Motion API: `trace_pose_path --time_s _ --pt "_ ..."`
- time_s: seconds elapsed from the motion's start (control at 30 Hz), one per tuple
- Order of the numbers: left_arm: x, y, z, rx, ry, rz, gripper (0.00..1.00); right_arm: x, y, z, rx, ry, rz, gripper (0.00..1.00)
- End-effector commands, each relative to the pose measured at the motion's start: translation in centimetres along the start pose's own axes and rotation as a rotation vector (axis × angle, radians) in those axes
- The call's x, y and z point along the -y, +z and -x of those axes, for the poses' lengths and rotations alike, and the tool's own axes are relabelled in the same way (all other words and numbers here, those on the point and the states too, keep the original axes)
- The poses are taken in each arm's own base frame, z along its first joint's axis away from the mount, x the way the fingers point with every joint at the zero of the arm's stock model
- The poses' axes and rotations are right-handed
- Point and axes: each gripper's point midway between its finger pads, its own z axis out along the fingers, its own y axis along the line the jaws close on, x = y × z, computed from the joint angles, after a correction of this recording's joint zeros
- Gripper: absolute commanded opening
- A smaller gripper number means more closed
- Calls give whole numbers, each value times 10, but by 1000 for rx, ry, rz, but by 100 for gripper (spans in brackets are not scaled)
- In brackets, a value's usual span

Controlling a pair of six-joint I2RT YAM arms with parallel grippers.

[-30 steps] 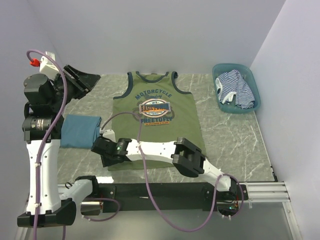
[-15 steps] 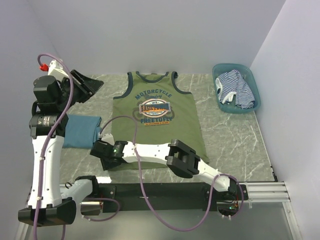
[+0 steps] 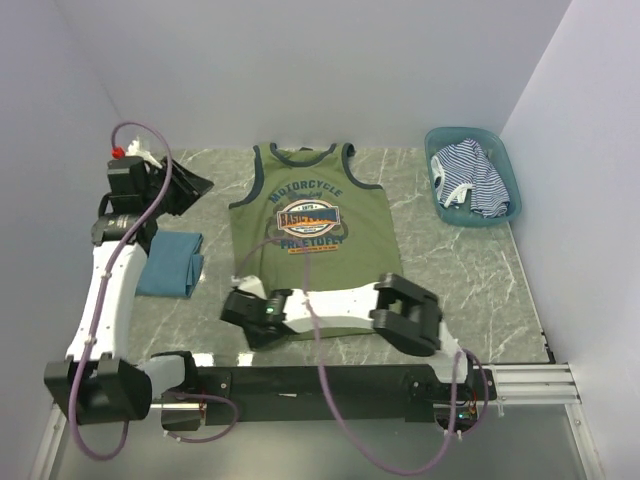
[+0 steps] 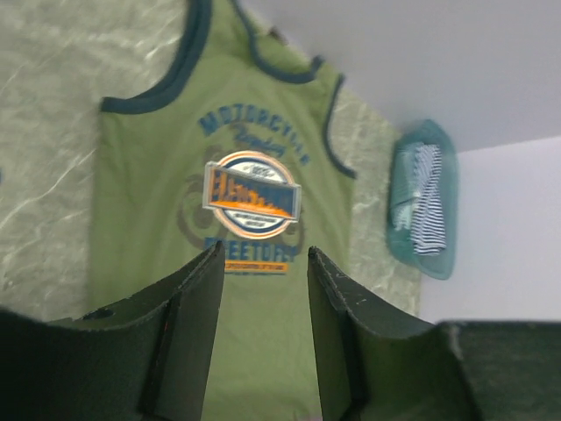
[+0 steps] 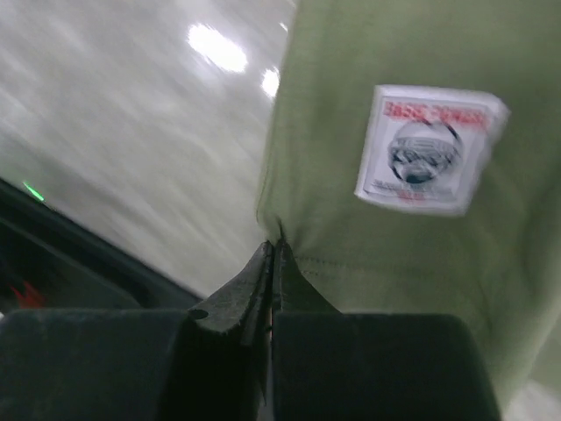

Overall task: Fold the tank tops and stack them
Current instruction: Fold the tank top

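The olive-green tank top [image 3: 315, 250] lies flat, front up, in the middle of the table, its round orange-blue graphic [image 4: 252, 195] facing up. My right gripper [image 3: 238, 302] is shut on its near left hem corner [image 5: 273, 246], beside a white label [image 5: 429, 149]. Raised over the back left, my left gripper [image 3: 193, 185] is open and holds nothing; it looks across the green top [image 4: 149, 219] between its fingers [image 4: 263, 250]. A folded teal-blue top [image 3: 172, 263] rests at the left. The striped top [image 3: 470, 180] sits in the basket.
The teal plastic basket [image 3: 505, 160] stands at the back right corner, also visible in the left wrist view [image 4: 445, 263]. White walls close the table on three sides. The black rail [image 3: 320, 380] with both arm bases runs along the near edge.
My right gripper has shut on the green top's hem corner and shifted a little right. The left arm has swung right and away from the camera, its gripper still open.
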Motion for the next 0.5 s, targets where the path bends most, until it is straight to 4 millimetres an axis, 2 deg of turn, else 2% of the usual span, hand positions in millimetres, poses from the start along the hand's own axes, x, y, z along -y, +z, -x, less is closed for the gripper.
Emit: trace_pose_path --time_s 0.0,0.03,0.07,0.1,0.13,0.17,0.2,0.33,0.37,0.47 --pt "-31 31 -9 -11 -38 62 48 19 -42 -7 21 -6 37 0" --pt "-47 40 -21 -31 -61 94 48 16 -60 -2 47 4 79 0" --pt "-53 48 -23 -28 -66 98 47 27 -60 -14 26 2 73 0" --pt "-73 61 -39 -65 -99 142 47 28 -65 -18 20 6 89 0" --pt "-80 68 -45 -82 -109 152 47 25 -76 -16 27 18 116 0" --pt "-85 78 -51 -93 -107 160 47 29 -76 -25 8 18 124 0" --pt "-104 91 -63 -122 -117 222 47 25 -83 -24 13 25 157 0" --pt "-136 122 -89 -183 -119 315 46 17 -88 -24 13 39 200 0" --pt "-148 131 -101 -222 -126 346 46 14 -89 -22 17 37 205 0" --pt "-152 147 -108 -250 -117 348 47 7 -91 -17 21 37 222 0"
